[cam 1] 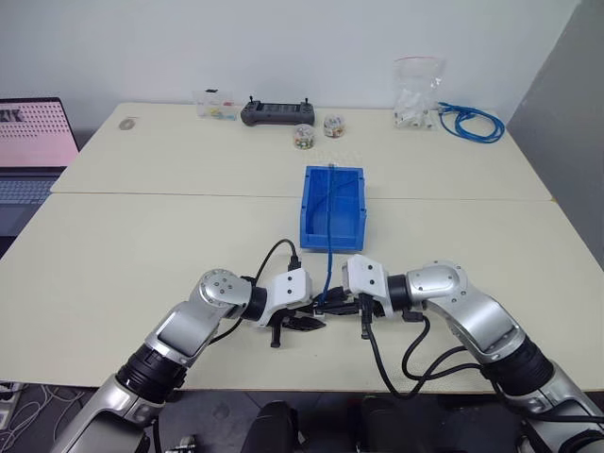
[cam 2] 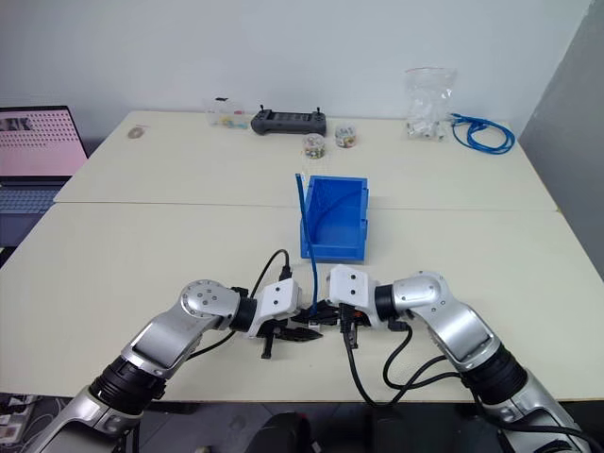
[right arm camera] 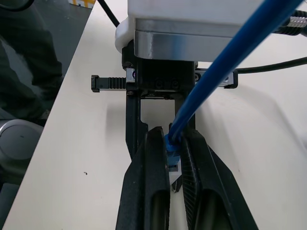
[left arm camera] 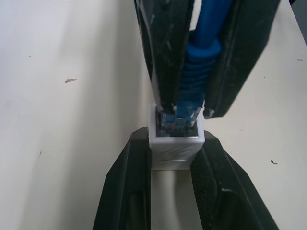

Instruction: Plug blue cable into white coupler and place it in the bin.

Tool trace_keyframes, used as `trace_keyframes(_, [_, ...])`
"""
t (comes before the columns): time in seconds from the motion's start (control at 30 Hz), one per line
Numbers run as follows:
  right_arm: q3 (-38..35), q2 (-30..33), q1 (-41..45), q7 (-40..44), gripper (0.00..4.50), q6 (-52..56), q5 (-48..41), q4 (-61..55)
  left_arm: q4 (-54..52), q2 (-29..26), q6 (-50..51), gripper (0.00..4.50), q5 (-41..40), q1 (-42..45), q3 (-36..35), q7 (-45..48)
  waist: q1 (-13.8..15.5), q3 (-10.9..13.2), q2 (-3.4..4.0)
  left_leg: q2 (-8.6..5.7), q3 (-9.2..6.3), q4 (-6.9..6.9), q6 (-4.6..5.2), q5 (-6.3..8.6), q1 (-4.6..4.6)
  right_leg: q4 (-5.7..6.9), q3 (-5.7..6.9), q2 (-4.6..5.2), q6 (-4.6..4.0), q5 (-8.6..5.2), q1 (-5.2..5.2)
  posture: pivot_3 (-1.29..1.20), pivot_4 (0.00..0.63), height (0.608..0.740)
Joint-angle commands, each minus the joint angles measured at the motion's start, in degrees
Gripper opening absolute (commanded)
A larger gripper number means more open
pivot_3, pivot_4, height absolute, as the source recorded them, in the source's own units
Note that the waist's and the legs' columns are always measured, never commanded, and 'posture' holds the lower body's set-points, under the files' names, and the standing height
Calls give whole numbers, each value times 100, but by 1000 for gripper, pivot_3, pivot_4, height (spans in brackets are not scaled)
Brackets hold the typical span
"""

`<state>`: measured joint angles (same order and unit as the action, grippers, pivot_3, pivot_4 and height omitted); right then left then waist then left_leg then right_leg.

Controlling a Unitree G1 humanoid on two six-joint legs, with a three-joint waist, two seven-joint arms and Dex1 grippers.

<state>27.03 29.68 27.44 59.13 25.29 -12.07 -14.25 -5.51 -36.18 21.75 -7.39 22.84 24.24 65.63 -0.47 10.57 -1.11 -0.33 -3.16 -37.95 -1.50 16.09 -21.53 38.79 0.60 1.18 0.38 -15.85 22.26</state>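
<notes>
Meeting at the lower middle of the frame, just above the table (cam 1: 142, 255), the two hands are face to face; the left hand (left arm camera: 175, 158) is pinched narrow on the white coupler (left arm camera: 176, 143), and the right hand (right arm camera: 175, 165) is clamped on the boot of the blue cable (cam 1: 328, 236), whose length rises from the grip up the frame and over the bin (cam 1: 332, 208), which sits at the middle of the frame, near the hands but apart from them; from the left wrist the clear plug sits at the mouth of the socket, though I cannot tell if it has latched; to my eye the plugging is the step in hand; doing it well means keeping plug and socket square, pushing straight along the socket's line with no twist, holding the coupler firm against the push, and not letting go until the plug seats fully.
</notes>
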Motion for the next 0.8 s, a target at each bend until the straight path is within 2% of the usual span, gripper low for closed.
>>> trace_keyframes(0.03, [353,-178,-212,237,57,262,-102,218,62,67,47,786,120,-113,162,-1,0,-9,0,0,0,1,0,0,1,0,0,0,0,0,0,0,150,740])
trace_keyframes(0.27, [745,-117,-335,462,57,-65,372,628,115,96,33,786,144,-94,139,8,-2,-72,7,0,5,7,1,0,28,-2,-4,0,0,-2,-23,0,150,740])
trace_keyframes(0.37, [715,-121,-331,492,56,-176,468,728,137,129,48,786,158,-88,111,-14,-6,-90,7,0,6,16,3,3,65,-12,-3,0,-2,-10,-59,0,150,740])
trace_keyframes(0.57, [470,-185,-381,436,56,-207,348,622,193,199,56,786,195,-98,34,-155,-7,-123,14,1,5,16,4,5,66,-15,-3,0,-2,-11,-61,0,150,740])
trace_keyframes(0.63, [183,-272,-361,310,56,-41,124,473,202,237,104,1487,128,-108,-90,-236,-6,-127,15,0,5,16,4,5,66,-16,-3,0,-1,-11,-63,0,150,740])
trace_keyframes(0.7, [-108,-361,-355,163,56,123,-75,328,136,267,128,1701,10,-134,-272,-303,-5,-126,15,0,3,16,4,5,65,-17,-3,0,-1,-11,-64,0,150,740])
trace_keyframes(0.8, [-506,-513,-384,-98,56,395,-338,113,-80,156,130,2289,-86,-266,-584,-409,-4,-119,8,1,3,14,4,5,59,-17,-4,1,-1,-11,-58,0,150,740])
